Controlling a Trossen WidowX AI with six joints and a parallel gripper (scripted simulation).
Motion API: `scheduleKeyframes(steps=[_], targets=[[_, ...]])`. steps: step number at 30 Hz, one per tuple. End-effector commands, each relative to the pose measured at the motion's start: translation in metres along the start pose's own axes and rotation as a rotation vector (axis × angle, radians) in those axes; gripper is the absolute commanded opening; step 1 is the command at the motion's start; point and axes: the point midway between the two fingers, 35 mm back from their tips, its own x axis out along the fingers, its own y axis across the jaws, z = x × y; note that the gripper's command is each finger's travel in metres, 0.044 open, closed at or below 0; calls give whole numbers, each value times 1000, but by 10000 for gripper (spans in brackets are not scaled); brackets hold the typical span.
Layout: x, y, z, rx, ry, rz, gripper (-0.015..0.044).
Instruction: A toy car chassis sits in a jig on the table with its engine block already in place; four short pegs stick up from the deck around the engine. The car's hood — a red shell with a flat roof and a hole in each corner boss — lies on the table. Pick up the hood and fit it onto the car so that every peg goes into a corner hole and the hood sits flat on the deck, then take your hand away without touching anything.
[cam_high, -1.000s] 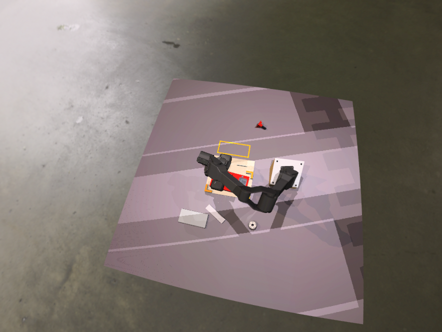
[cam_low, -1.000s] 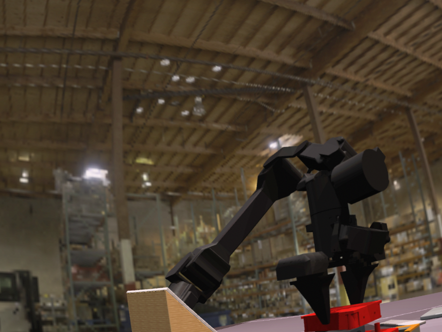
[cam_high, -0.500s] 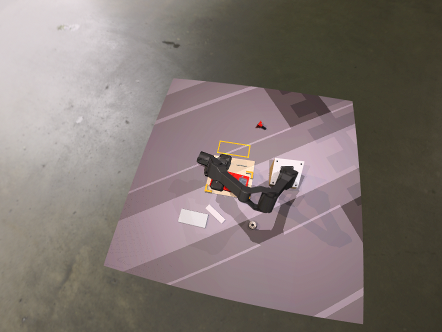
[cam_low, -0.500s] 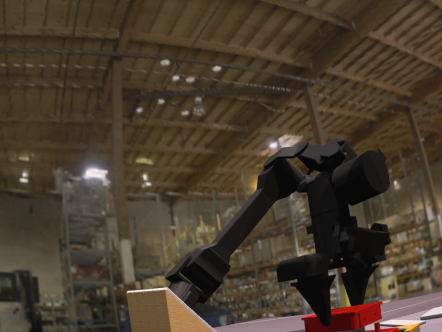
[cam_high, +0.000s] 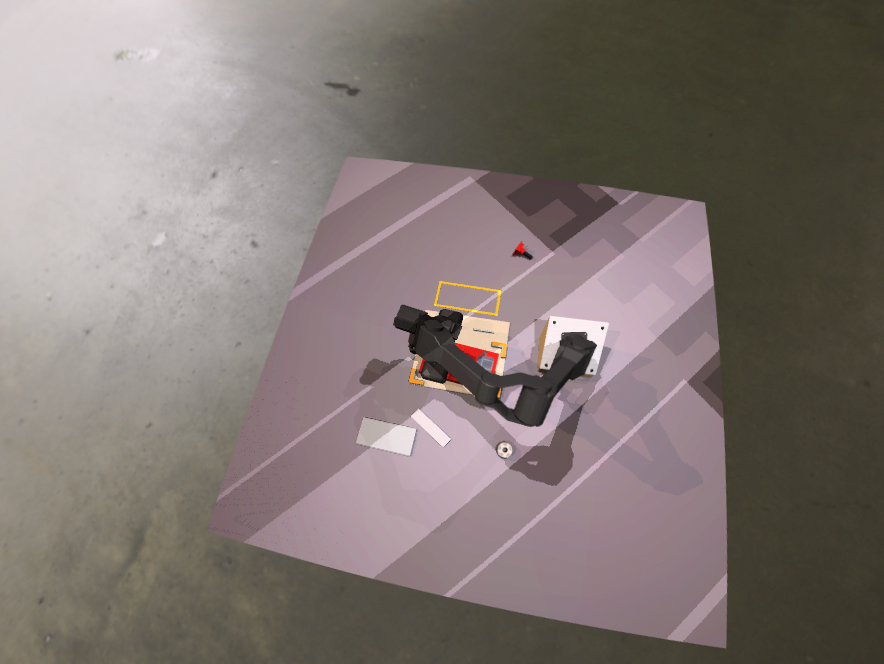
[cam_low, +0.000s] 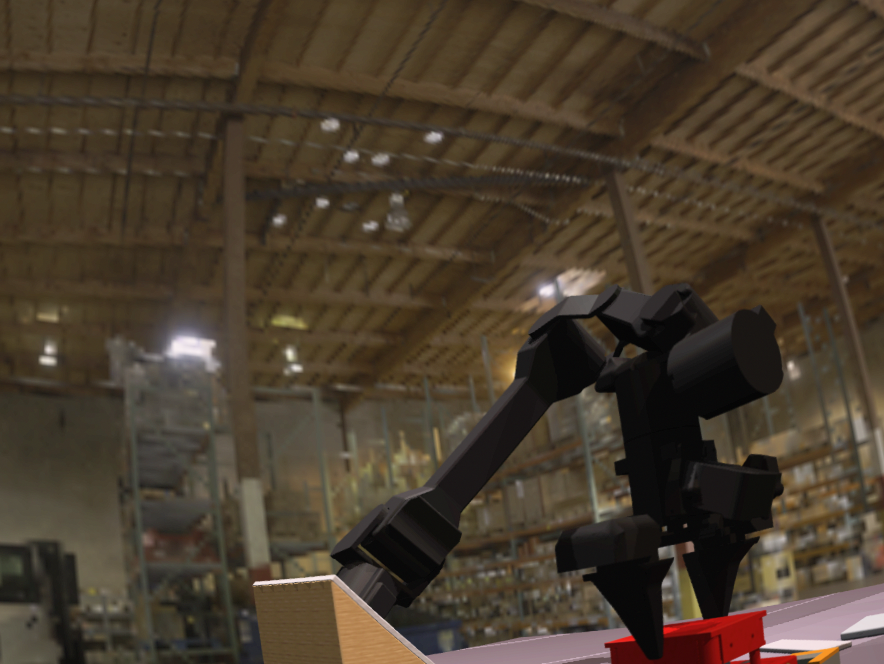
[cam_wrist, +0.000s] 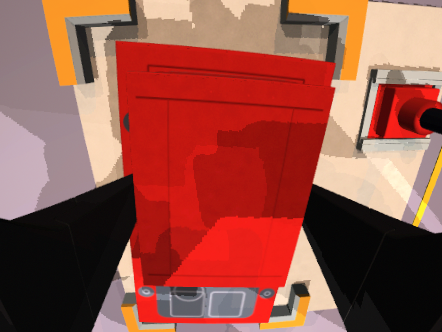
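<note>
Wrist view: left finger (cam_wrist: 65, 240) bears on the hood's (cam_wrist: 225, 175) flank; right finger (cam_wrist: 380, 245) on the opposite flank. The gripper (cam_wrist: 220, 210) is clamped on the hood, which sits over the chassis (cam_wrist: 200, 305) within the jig's orange corner brackets (cam_wrist: 75, 45).

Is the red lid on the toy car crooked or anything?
A little. In the wrist view the hood, gripped by the gripper, sits slightly turned against the red car beneath it: the edges do not line up at the top. Whether it lies flat cannot be told.
</note>
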Motion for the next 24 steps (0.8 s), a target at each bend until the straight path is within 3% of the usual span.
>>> scheduleKeyframes(steps=[1, 24], targets=[[2, 0, -1, 9, 2, 3, 0], [-2, -1, 0, 8, 1, 2, 0]])
